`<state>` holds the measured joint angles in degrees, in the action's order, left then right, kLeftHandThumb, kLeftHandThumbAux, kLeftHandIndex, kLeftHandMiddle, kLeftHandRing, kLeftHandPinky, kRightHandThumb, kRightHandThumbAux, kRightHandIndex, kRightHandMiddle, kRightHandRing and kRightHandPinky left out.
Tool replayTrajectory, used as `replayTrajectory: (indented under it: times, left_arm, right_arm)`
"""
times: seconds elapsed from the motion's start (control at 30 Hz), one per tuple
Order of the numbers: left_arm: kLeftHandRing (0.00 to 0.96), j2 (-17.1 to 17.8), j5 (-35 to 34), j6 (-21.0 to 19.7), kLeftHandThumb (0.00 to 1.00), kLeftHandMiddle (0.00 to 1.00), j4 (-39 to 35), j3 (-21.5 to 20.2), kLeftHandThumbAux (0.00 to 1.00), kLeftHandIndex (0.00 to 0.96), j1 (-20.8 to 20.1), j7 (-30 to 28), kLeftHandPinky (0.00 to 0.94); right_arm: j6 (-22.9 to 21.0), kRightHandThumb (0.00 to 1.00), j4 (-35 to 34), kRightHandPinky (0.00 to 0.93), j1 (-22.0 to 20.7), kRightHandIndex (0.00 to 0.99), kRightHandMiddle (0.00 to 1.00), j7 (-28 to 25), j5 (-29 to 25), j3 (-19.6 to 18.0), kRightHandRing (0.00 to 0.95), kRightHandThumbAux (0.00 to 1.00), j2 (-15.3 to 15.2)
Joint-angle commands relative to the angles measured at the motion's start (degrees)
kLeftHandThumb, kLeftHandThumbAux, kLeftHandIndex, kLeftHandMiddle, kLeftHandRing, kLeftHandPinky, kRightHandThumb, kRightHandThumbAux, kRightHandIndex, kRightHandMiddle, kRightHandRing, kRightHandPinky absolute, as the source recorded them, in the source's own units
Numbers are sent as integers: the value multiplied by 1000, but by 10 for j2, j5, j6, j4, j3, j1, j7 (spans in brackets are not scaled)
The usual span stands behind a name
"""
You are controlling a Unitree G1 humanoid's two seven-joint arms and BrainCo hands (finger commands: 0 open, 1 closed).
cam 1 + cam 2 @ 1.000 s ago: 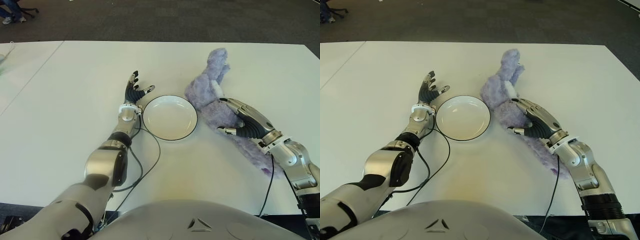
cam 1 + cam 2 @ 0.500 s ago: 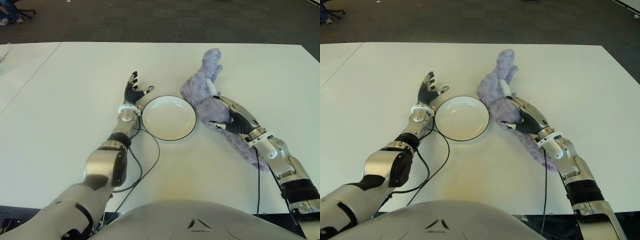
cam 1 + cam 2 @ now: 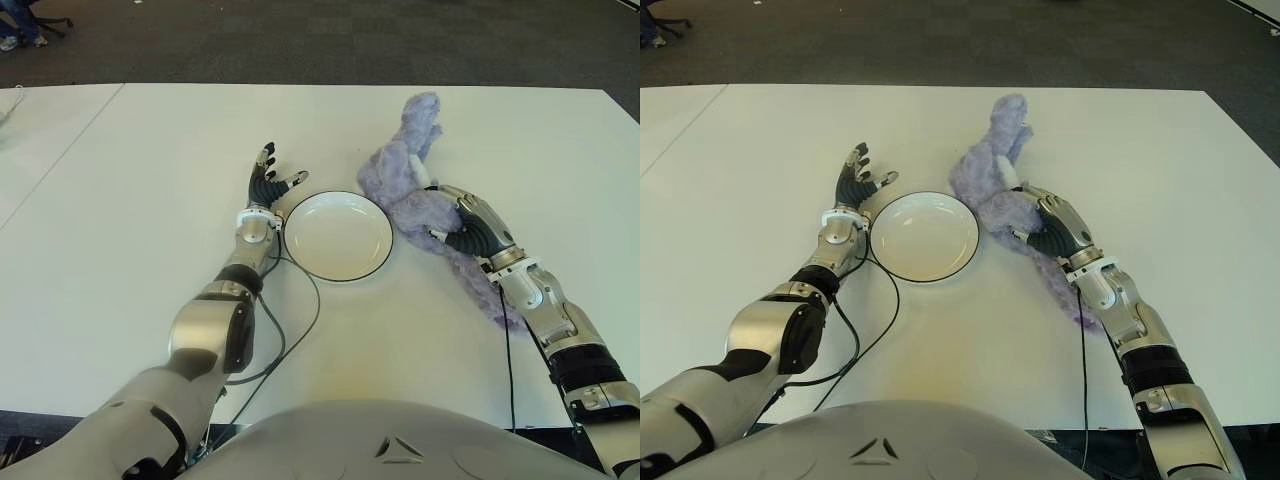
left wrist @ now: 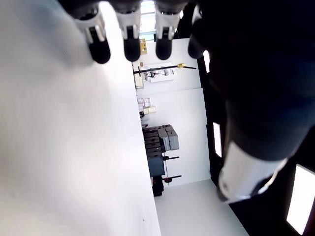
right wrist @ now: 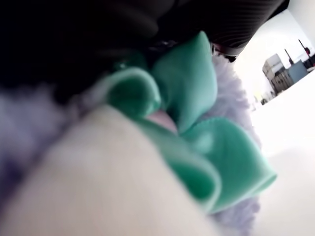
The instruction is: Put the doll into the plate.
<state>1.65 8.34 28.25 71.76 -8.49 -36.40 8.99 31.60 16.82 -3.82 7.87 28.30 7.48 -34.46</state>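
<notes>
A purple plush doll (image 3: pixel 400 175) lies on the white table just right of a white, dark-rimmed plate (image 3: pixel 337 235), its fur touching the plate's right rim. My right hand (image 3: pixel 470 225) sits on the doll's middle with its fingers curled into the fur. Seen from the right wrist, the doll's green bow (image 5: pixel 197 113) and pale belly are pressed close against the palm. Beside the plate's left rim, my left hand (image 3: pixel 268 180) shows with its fingers (image 4: pixel 125 34) spread and nothing in them.
A thin black cable (image 3: pixel 300 330) loops over the table (image 3: pixel 150 160) from my left wrist toward the front edge. A second cable runs along my right forearm. Dark carpet lies beyond the table's far edge.
My right hand has slid up along the doll and its fingers have closed on the fur. The doll has shifted slightly toward the plate. The left hand has not moved.
</notes>
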Motion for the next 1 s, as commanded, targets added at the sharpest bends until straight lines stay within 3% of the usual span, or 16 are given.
replayTrajectory:
  times: [0.03,0.3,0.43,0.47,0.57,0.73,1.0]
  left_arm:
    - [76,-29,-2,-62,0,71,63,1,804,58,96,-19,111]
    - [74,-28,-2,-62,0,66,63,1,803,56,95,-21,107]
    - [72,-27,2,-60,0,67,63,4,805,59,96,-18,109]
    - [73,-27,2,-60,0,68,63,4,806,61,96,-18,112]
    - [76,-26,3,-60,0,71,63,5,808,65,96,-18,116]
    - [82,-26,0,-60,0,79,64,3,817,75,96,-21,115]
    - [80,-27,-4,-62,0,77,64,-2,826,72,95,-27,108]
  right_arm:
    - [-11,697,11,861,40,441,830,6,-20,-19,836,712,15]
    - [-40,682,-73,846,54,437,858,10,-40,-82,856,724,5]
    - [-30,680,-110,863,31,436,873,63,-22,-114,870,726,26]
    - [-27,260,-113,884,28,699,893,70,-19,-118,888,739,29]
    - [-8,81,-106,888,14,788,899,95,-12,-129,894,744,32]
    - [24,63,-114,887,-7,789,898,135,-9,-149,895,746,37]
    - [3,50,-155,891,-32,798,901,165,17,-164,895,733,52]
